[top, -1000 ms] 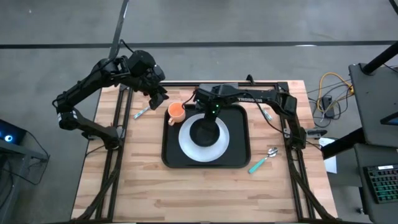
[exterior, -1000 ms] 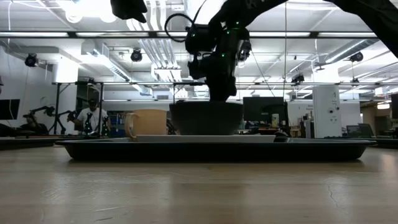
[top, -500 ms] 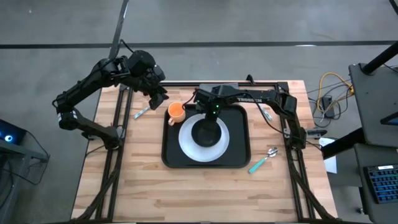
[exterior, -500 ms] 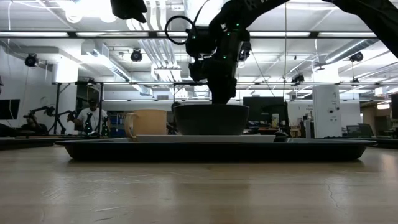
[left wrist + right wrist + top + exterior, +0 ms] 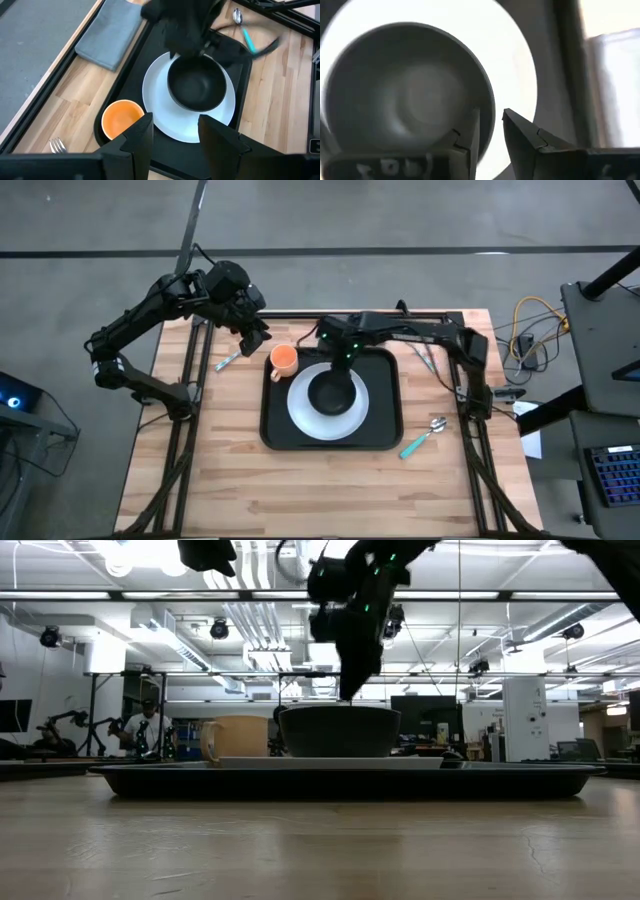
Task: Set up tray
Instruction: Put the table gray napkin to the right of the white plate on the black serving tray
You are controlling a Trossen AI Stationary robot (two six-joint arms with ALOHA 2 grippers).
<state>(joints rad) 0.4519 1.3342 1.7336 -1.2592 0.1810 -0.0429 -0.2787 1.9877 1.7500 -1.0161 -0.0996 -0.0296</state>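
Observation:
The black tray (image 5: 382,435) lies mid-table. A round white plate (image 5: 300,410) rests on it, and a dark bowl (image 5: 330,391) stands upright on the plate. An orange cup (image 5: 284,360) stands in the tray's far left corner. My right gripper (image 5: 337,360) hangs just above the bowl's far rim (image 5: 345,708), fingers pointing down and slightly apart, as the right wrist view (image 5: 490,125) shows. My left gripper (image 5: 255,335) hovers open over the table's far left part, off the tray (image 5: 175,132).
A fork (image 5: 228,360) lies on the wood left of the tray. A teal-handled spoon (image 5: 425,435) lies to the tray's right, and another utensil (image 5: 430,363) lies near the far right. A grey napkin (image 5: 107,35) lies beyond the tray's far edge. A person (image 5: 148,730) stands far behind.
My right gripper brought the dark bowl down onto the white plate, shifting it slightly sideways. It then let go and rose straight up, clear of the bowl's rim. The bowl stays upright on the plate.

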